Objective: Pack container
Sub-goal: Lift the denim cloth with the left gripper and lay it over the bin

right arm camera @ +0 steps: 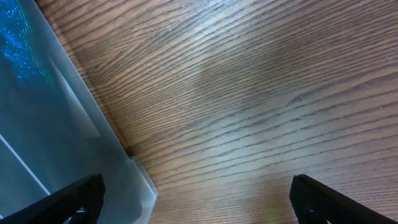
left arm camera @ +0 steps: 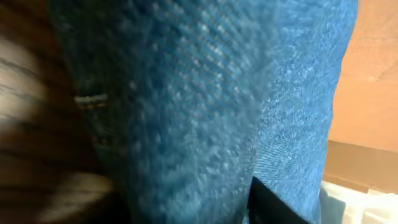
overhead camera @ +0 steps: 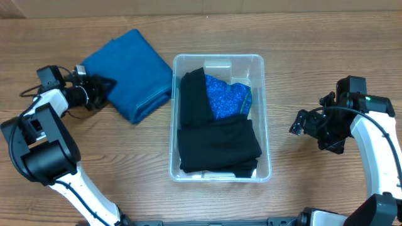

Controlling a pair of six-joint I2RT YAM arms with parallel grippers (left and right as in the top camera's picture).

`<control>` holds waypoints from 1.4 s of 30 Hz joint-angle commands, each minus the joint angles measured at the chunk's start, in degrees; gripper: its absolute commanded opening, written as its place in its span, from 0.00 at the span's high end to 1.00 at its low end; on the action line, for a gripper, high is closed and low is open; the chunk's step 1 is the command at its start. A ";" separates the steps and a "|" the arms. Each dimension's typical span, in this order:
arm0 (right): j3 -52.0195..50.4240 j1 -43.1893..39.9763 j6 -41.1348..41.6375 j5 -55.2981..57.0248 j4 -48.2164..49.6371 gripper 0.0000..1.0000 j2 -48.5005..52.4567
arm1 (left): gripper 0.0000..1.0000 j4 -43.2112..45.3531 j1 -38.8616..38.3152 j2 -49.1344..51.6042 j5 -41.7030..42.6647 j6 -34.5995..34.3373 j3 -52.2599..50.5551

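The clear plastic container (overhead camera: 264,113) stands mid-table and holds a folded black garment (overhead camera: 217,144) and a sparkly blue cloth (overhead camera: 226,99). A folded blue cloth (overhead camera: 129,72) lies on the table to its left. My left gripper (overhead camera: 105,85) is at that cloth's left edge, and in the left wrist view the blue cloth (left arm camera: 205,106) fills the frame between the fingers, not yet pinched. My right gripper (overhead camera: 300,123) is open and empty over bare wood right of the container. The right wrist view shows its spread fingers (right arm camera: 196,199) beside the container's wall (right arm camera: 56,124).
The wooden table (overhead camera: 314,56) runs around the container. A cardboard-coloured surface (left arm camera: 373,93) shows behind the cloth in the left wrist view.
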 commanded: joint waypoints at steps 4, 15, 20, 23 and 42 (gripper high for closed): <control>0.81 -0.17 0.22 0.00 -0.09 0.00 -0.07 | 0.87 -1.14 -1.46 0.68 9.62 0.90 -0.61; 0.81 -0.17 0.22 0.00 -0.07 0.00 -0.07 | 0.96 -6.34 -3.06 -35.47 4.92 4.37 -0.48; 0.81 -0.17 0.22 0.00 -0.09 0.00 -0.07 | 0.96 -6.54 -8.70 -51.84 4.87 4.13 -0.46; 0.81 -0.17 0.24 -0.02 -0.31 0.00 -0.07 | 0.96 -6.93 -15.54 -57.92 4.61 3.50 -0.46; 0.81 -0.17 0.24 0.00 -0.72 0.00 -0.07 | 0.96 -12.07 -51.17 -38.66 -2.43 4.00 -0.46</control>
